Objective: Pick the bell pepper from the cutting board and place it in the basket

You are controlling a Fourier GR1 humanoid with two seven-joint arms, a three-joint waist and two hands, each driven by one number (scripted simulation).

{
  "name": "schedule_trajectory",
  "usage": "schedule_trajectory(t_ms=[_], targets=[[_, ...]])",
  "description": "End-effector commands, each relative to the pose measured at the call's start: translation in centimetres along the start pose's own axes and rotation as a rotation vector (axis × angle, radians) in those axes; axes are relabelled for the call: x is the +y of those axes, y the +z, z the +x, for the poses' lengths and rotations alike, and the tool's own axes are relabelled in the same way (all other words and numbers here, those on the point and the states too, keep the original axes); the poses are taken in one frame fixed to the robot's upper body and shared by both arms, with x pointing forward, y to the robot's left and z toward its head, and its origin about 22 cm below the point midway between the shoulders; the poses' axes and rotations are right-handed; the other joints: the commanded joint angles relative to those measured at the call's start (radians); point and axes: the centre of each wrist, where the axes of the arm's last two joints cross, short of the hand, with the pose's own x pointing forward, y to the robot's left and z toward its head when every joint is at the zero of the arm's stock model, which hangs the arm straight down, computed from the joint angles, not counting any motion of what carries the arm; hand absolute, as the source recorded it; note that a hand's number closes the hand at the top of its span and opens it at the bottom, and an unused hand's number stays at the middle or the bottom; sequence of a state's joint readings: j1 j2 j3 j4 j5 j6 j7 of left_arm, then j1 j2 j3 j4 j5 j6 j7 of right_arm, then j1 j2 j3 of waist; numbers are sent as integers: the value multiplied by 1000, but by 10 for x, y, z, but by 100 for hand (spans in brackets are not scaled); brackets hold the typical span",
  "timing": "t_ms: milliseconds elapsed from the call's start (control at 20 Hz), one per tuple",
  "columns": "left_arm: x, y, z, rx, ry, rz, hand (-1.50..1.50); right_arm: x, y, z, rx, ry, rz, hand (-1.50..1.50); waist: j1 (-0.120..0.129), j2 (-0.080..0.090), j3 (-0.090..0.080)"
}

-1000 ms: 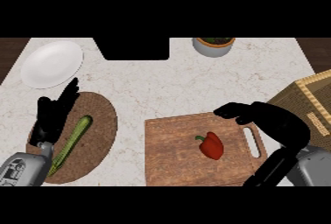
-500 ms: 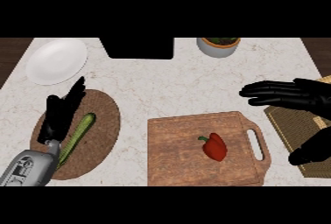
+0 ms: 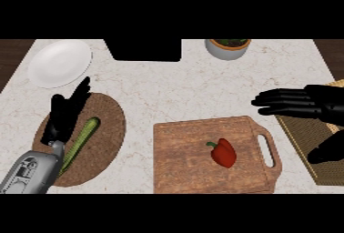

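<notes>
The bell pepper (image 3: 224, 153) lies on the cutting board (image 3: 188, 159), a little right of the board's middle. It is red and glossy, longer than it is wide, with a small green stem at its upper left end and its rounded body tapering toward the lower right. Nothing touches it.

The cutting board is a brown wooden slab with a slotted handle on its right side, resting on the pale speckled surface (image 3: 181, 91). Just beside the handle, at the view's right edge, sits the basket (image 3: 302, 145), woven and tan, only partly in view.

The right hand (image 3: 295, 103) hovers above the surface at the basket's upper corner, fingers stretched out straight and pointing left, holding nothing. It is well apart from the pepper, up and to the right of it. A dark part of the same arm shows lower down over the basket.

The left hand (image 3: 66, 116) rests at the left with fingers straight and pointing up, over a round brown mat (image 3: 101, 136). A long green vegetable (image 3: 80, 139) lies on that mat, just beside the hand.

Farther back stand a white plate (image 3: 60, 63), a black box (image 3: 146, 49) and a pale pot (image 3: 227, 48)
</notes>
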State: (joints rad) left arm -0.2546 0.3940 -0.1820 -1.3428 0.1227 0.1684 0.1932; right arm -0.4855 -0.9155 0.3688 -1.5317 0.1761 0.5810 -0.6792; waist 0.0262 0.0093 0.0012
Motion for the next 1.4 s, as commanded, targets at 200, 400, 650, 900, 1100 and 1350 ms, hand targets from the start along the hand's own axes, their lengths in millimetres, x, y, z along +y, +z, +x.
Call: schedule_trajectory(t_ms=[200,400,650,900,1100,1350], targets=[[-7,-1,0,-2,7,17,0,10,2,-36,-133,-112,35,-150,-5,-3,0],[-9,11,1,20,7,0,0,29,-26,-49,-100,-89,1,-150,-4,-6,0],[17,-2,-7,4,-16,38,0,54,-17,-58,-110,-110,13,-150,-19,-7,-1],[-4,2,-11,10,-6,14,0,47,-44,-69,-109,-124,45,-150,-10,-5,-1],[0,-2,-16,18,7,15,0,80,-62,-79,-105,-123,50,-150,-14,-4,-1],[13,11,-5,17,-13,25,0,101,-65,-80,-103,-93,60,-150,-16,-9,-1]])
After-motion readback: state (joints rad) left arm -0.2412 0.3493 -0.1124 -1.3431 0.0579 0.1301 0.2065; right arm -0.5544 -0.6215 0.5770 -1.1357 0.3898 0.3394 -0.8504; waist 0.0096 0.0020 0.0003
